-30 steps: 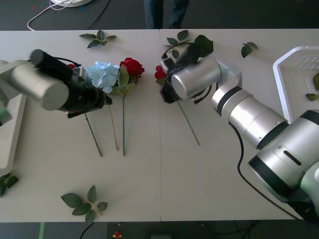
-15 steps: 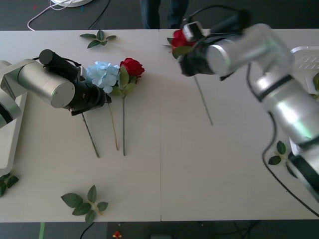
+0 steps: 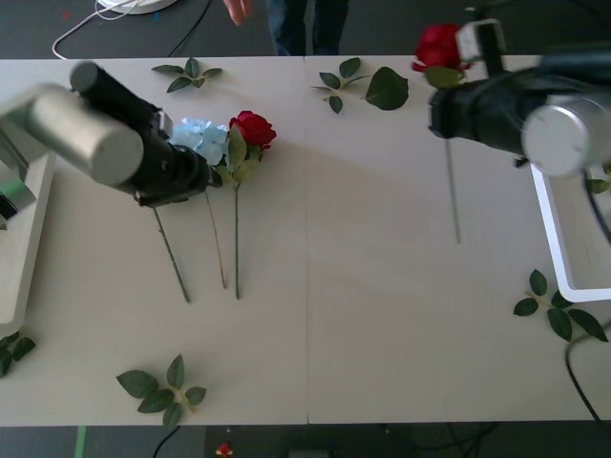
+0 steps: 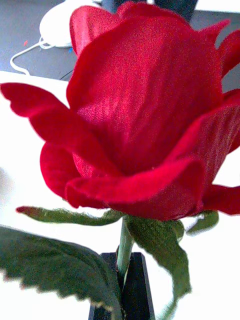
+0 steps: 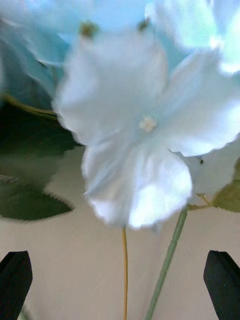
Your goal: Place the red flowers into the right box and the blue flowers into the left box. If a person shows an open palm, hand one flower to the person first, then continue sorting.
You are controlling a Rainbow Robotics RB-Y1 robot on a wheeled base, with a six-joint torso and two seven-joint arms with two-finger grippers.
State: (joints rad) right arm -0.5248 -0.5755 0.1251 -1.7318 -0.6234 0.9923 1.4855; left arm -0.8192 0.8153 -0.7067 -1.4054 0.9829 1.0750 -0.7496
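Along the near edge of the worktop lies a leaf sprig toward the left corner, with a broad bare stretch between it and the scattered leaves by the right edge. The right box, a white tray, sits at the right edge, and the left box at the left edge. In the left half, the left gripper hangs low over the blue flower, its black fingers spread wide apart, one on each side of the pale bloom's thin stems, touching nothing. A red rose on the worktop lies just beside the blue flower, its stem pointing to the near edge. Toward the far right corner, the right gripper is raised above the worktop, its fingers clenched on the stem of the held red rose, bloom upward just beyond the fingertips, stem hanging below. More leaves lie along the far edge.
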